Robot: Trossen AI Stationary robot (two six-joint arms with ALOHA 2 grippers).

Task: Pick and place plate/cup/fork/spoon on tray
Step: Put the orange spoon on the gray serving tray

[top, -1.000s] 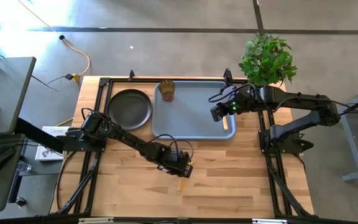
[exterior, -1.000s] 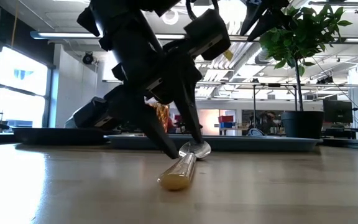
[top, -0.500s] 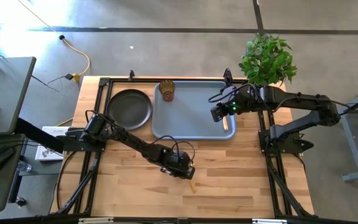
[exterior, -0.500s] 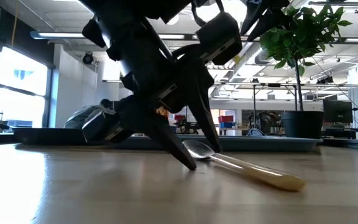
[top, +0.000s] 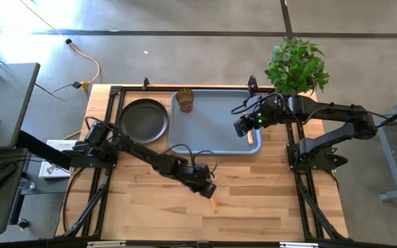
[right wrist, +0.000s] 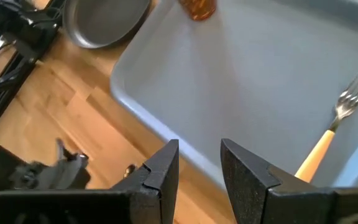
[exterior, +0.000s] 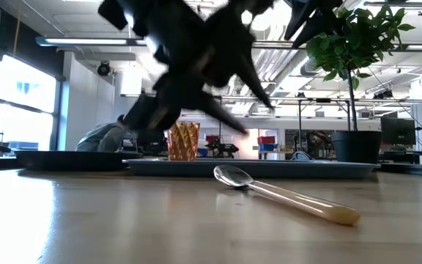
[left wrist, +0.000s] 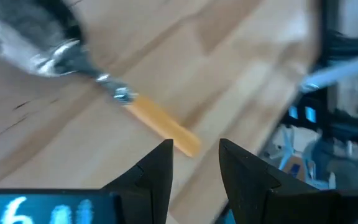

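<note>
The spoon [exterior: 284, 194] lies flat on the bare wood near the table's front, its bowl [left wrist: 30, 37] toward the tray and its tan handle [left wrist: 160, 121] toward the near right. My left gripper [left wrist: 196, 162] hovers open just above it, touching nothing. The blue-grey tray [top: 212, 127] holds the amber cup [top: 185, 100] in its far left corner and the fork [right wrist: 337, 124] along its right side. The dark plate [top: 143, 120] rests on the table left of the tray. My right gripper [right wrist: 199, 162] hangs open over the tray's right part.
A potted plant [top: 295, 65] stands in the table's far right corner. Bare wood stretches along the near half of the table [top: 267, 213] around the spoon. The tray's middle [right wrist: 247, 81] is bare between cup and fork.
My left gripper stood with its fingertips down at the spoon's bowl, then rose clear of it and rolled a little. Meanwhile the spoon turned on the table: its bowl stayed put and its handle swung from the near edge toward the right.
</note>
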